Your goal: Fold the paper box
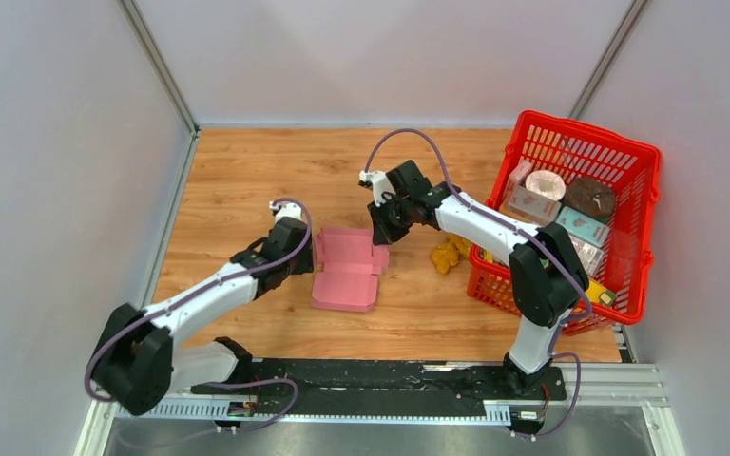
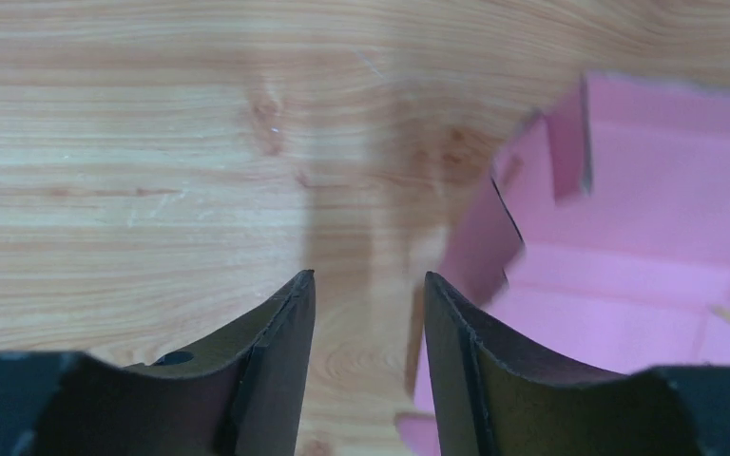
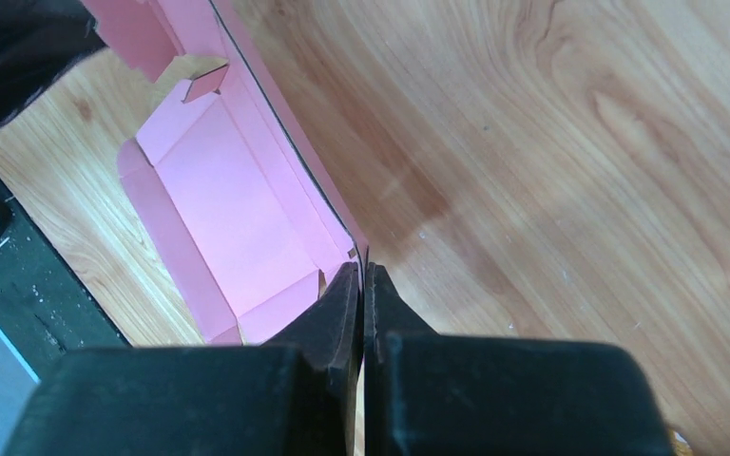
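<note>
top view, box: the flat pink thin-cardboard paper box (image 1: 347,271) lies around the middle of the wooden table (image 1: 247,171), half folded, some walls up.
top view, neighbours: red plastic mesh basket (image 1: 580,142) full of cartons at the right edge. A lumpy yellow thing (image 1: 449,255) sits between basket and box, touching neither. Nothing really blocks the arms.
left wrist, hand: left gripper (image 2: 369,280) is spread with only bare wood between the fingers. The box's (image 2: 646,218) left wall is just beside it.
right wrist, hand: right gripper (image 3: 361,271) is pressed together, pinching the box's (image 3: 228,209) thin upright wall, looks like.
handling: I'd guess light, floppy, slides easily. Grab wall edges near the creases.
</note>
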